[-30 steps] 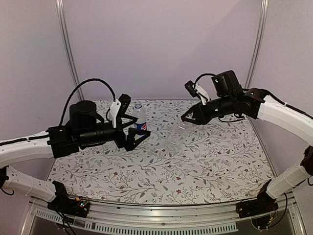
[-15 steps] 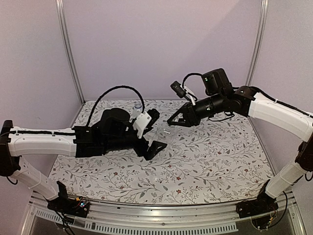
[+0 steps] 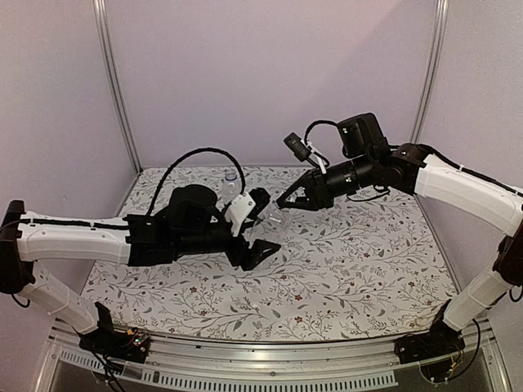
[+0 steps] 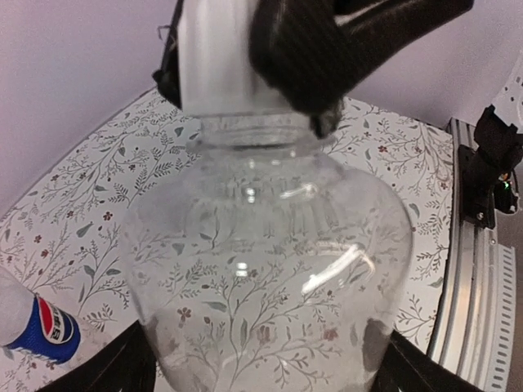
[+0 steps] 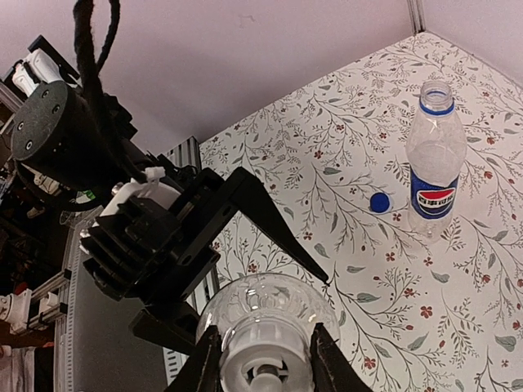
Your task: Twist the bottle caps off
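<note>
The shorter clear unlabelled plastic bottle [image 4: 261, 269] is held in the air above the middle of the floral bench [image 3: 351, 269], with its long axis strongly tilted and its neck on top. The right hand [image 3: 283, 202] reaches in from two o'clock and is pinched narrow on the pale see-through screw cap [image 5: 261, 371]. The left hand [image 3: 263, 227] brackets the bottle's body with its fingers wide; I cannot tell whether they press it. At eleven o'clock the taller Pepsi-labelled bottle [image 3: 231, 186] stands upright, and the solid blue cap [image 5: 378, 202] lies just beside it.

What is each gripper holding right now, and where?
Right gripper pinches the pale cap by its sides atop the unlabelled bottle. Left gripper straddles that bottle's body; whether it grips cannot be told.
</note>
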